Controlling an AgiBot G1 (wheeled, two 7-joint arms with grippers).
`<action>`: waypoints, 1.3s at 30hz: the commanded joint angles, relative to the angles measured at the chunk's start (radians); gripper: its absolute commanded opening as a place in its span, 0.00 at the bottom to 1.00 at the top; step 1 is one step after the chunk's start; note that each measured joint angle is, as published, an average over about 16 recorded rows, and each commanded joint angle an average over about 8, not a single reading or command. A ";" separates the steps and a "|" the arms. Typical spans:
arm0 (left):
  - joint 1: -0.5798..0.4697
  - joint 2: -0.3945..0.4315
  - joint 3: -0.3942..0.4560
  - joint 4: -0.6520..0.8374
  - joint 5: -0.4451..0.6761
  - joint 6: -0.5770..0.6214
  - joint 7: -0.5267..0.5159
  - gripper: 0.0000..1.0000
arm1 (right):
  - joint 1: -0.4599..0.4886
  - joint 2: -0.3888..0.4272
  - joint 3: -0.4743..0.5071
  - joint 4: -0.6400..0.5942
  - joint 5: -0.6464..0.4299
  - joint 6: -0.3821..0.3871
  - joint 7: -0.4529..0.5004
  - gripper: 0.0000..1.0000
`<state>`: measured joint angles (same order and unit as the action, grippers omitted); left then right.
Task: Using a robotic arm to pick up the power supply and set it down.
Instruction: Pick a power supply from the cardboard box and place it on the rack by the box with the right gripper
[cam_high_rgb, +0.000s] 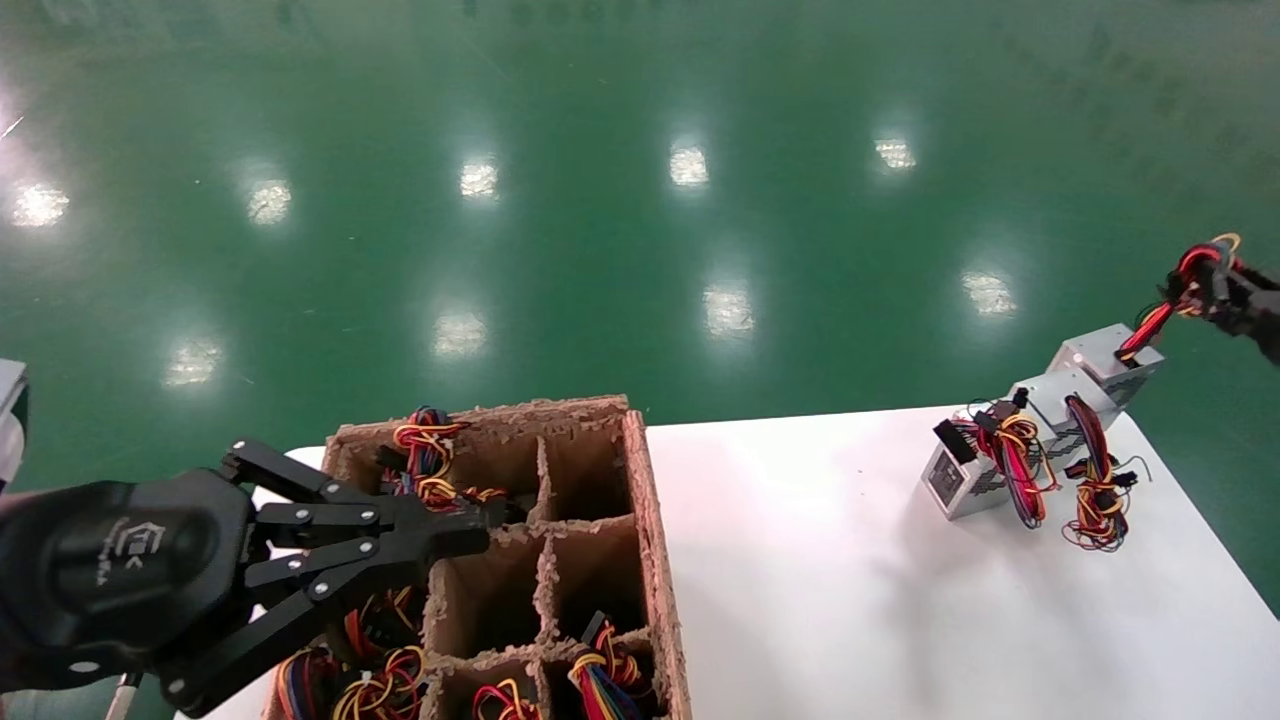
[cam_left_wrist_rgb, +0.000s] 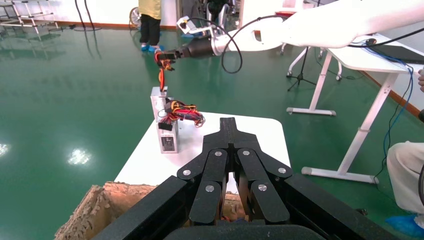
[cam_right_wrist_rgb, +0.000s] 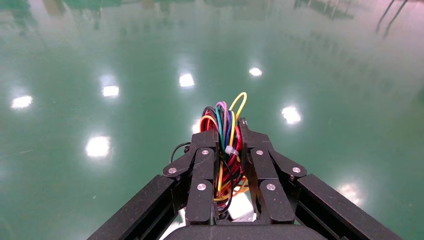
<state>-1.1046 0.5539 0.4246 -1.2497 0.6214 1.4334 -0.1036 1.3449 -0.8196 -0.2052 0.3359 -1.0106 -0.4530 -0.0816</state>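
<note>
While the left gripper (cam_high_rgb: 470, 530) sits closed and empty over the cardboard crate (cam_high_rgb: 655, 560) at lower left of the head view, the right gripper (cam_high_rgb: 1205, 285) at far right clamps the wire bundle (cam_right_wrist_rgb: 225, 145). From it hangs the power supply (cam_high_rgb: 1105, 360), tilted at the table's (cam_high_rgb: 820, 580) far right corner against another unit (cam_high_rgb: 975, 470). It is probably heavy and rigid, so the springy wires make a swinging hold; the metal case would grip more securely.

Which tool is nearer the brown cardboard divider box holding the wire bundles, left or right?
Left. The left tool, shut, hangs right over the brown cardboard divider box. The right tool is far across the white table, past its far corner, clamped on a silver power supply's wire bundle.
</note>
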 joint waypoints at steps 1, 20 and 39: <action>0.000 0.000 0.000 0.000 0.000 0.000 0.000 0.00 | 0.006 -0.005 0.011 -0.029 0.011 -0.019 -0.024 0.00; 0.000 0.000 0.000 0.000 0.000 0.000 0.000 0.00 | 0.022 -0.006 0.081 -0.145 0.084 -0.093 -0.178 0.00; 0.000 0.000 0.000 0.000 0.000 0.000 0.000 0.00 | 0.061 0.001 0.071 -0.206 0.071 -0.160 -0.200 0.00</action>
<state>-1.1046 0.5539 0.4247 -1.2497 0.6213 1.4334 -0.1036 1.4042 -0.8190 -0.1330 0.1330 -0.9380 -0.6092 -0.2824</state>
